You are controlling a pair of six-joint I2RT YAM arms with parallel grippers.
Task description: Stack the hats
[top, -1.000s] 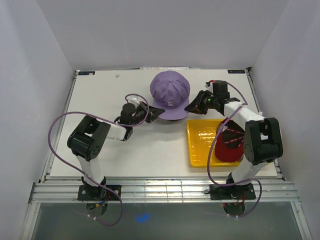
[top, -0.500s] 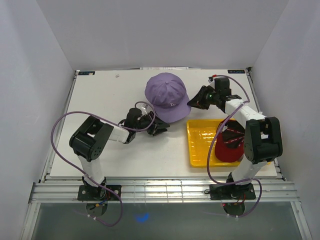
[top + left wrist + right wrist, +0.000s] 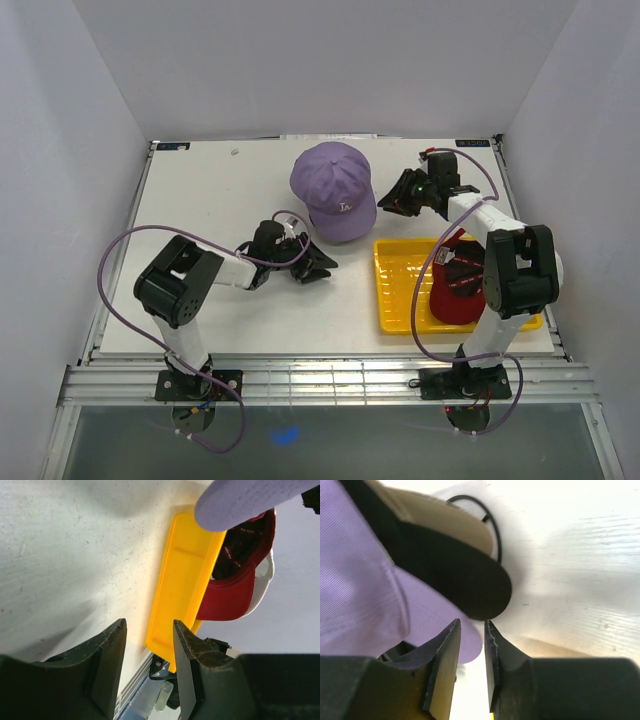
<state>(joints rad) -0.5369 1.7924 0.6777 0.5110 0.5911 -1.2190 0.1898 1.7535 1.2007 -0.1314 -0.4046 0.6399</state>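
Lavender twill cap domed | left fingers parted, empty | right fingers narrowly parted, empty

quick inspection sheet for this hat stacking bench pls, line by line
surface: white table, faint specks in the left wrist view
job's things: purple cap tops a pile, tan brim and black brim beneath; red cap over white cap, on the tray
clutter: yellow tray; black wire loop by the pile
hands: left hand open, empty; right hand narrowly open, empty, at the black brim's tip
cables: purple cable loops off each arm
surroundings: white walls
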